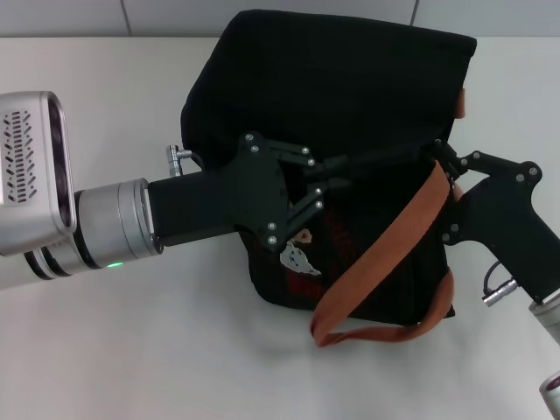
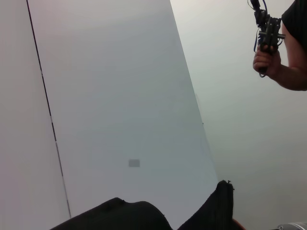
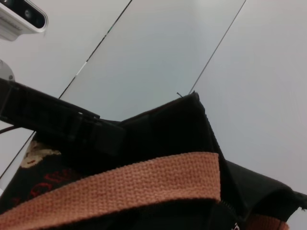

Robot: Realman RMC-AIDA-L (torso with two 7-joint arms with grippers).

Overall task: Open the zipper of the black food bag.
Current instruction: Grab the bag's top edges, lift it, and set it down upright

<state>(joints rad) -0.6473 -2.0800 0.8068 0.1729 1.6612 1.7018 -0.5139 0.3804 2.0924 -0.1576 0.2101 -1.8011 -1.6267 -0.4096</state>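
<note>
The black food bag (image 1: 350, 96) is held at 3 o'clock by the right gripper (image 1: 435, 156), fingers closed on its edge, while the left gripper (image 1: 337, 175), closed on the fabric near the middle, should be pulled slowly along the zipper, which is hidden.

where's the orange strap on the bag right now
In the head view the orange strap runs diagonally across the black food bag, on its right side, just beside the right gripper.

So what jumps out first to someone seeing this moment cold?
The black food bag fills the middle of the white table, an orange-brown strap looping down its front. Both black grippers are on the bag, the left gripper reaching in from the left and the right gripper from the right. In the left wrist view, a person's hand holds a device.
</note>
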